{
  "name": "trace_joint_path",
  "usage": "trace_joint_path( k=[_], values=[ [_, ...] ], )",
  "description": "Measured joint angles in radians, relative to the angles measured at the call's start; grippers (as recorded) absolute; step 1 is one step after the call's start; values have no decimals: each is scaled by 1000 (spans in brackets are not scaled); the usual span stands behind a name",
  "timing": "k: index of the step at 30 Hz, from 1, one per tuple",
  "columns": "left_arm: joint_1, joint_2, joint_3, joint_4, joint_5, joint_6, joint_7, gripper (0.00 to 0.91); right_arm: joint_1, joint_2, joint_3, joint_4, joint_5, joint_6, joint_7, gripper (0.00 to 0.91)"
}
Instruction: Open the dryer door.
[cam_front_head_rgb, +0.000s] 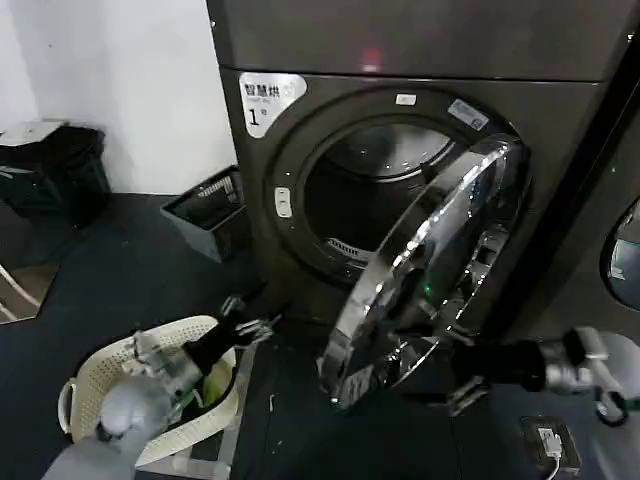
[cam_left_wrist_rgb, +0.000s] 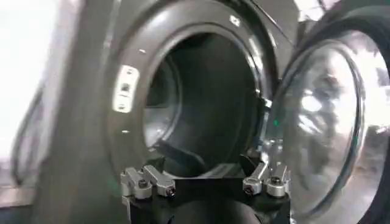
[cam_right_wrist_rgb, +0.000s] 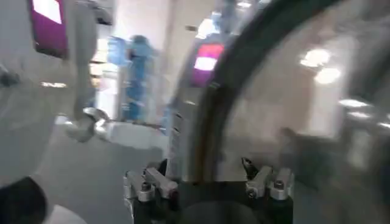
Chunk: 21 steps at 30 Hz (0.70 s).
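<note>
Head view: dryer (cam_front_head_rgb: 300, 200) sticker "1", dryer door (cam_front_head_rgb: 430, 270) ajar; both grippers' jaws released.

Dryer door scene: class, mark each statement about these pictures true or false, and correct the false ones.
1. The dryer door is swung out from the drum opening. True.
2. The sticker on the dryer reads "3". False: the white sticker reads "1".
3. The right hand is at the door's lower edge. True.
4. The left hand is gripping the door's chrome ring. False: it hangs apart from the door, low and left of the opening, above a cream basket.
5. The drum is packed with laundry. False: no laundry is visible inside.
</note>
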Motion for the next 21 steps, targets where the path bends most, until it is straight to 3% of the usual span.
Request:
trace_joint_path(
  k=[9, 21],
  values=[
    [-164, 55, 197, 33, -25, -3, 22, 907, -63, 53, 283, -71, -47, -25, 168, 907],
    [-377, 52, 462, 65, -80, -15, 82, 907, -147, 122, 571, -10, -48, -46, 608, 907]
  ],
)
